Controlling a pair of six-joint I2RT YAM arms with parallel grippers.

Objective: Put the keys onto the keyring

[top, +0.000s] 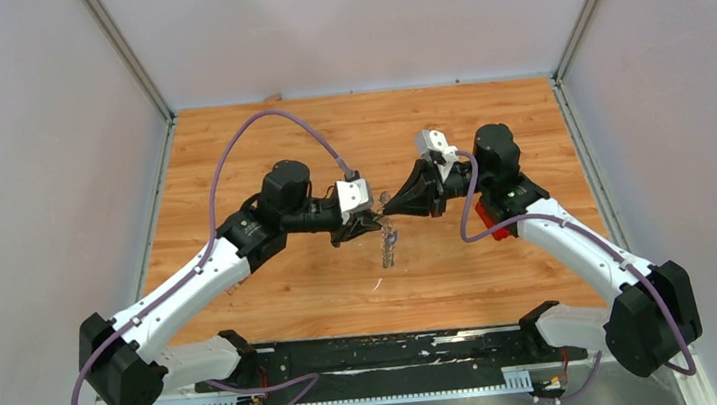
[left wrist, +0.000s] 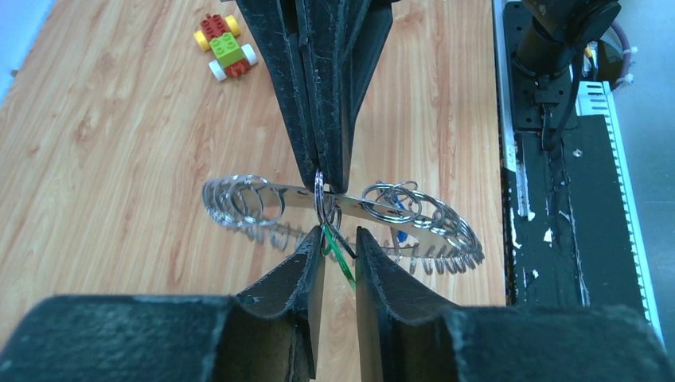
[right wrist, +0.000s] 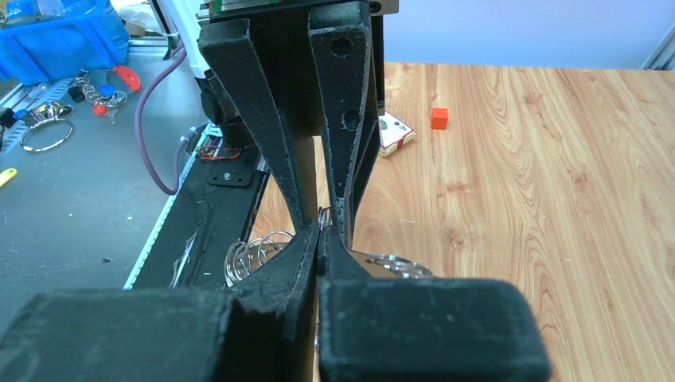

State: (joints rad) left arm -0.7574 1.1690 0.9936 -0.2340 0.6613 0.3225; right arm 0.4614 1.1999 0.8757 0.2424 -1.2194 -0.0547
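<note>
Wood-grain tabletop below, grey walls all round, and both arms meet nose to nose above the middle of it. We find the keyring up off the wood, caught between them. The right gripper has its fingers pressed together on one small split ring at the keyring's rim. The left gripper faces it with its fingers a little apart and the green key slanting through the gap. Whether they pinch it, we cannot tell. A fleck of blue shows among the loops, likely the blue key.

Handling, as we judge it: the keyring is stiff, slick metal, and with all those loose loops it will swing and shift as a bunch. The steady hold is a single loop or the flat rim. The green key is tiny, thin and light, so we would take it by the plastic head and leave its hole free.

From the left wrist we see the keyring edge-on, its long axis running side to side, crosswise to both sets of fingers. From above it reads as a short silver streak running from the fingertips toward the near edge. The green key's long axis slants from the pinched loop back toward the left arm.
</note>
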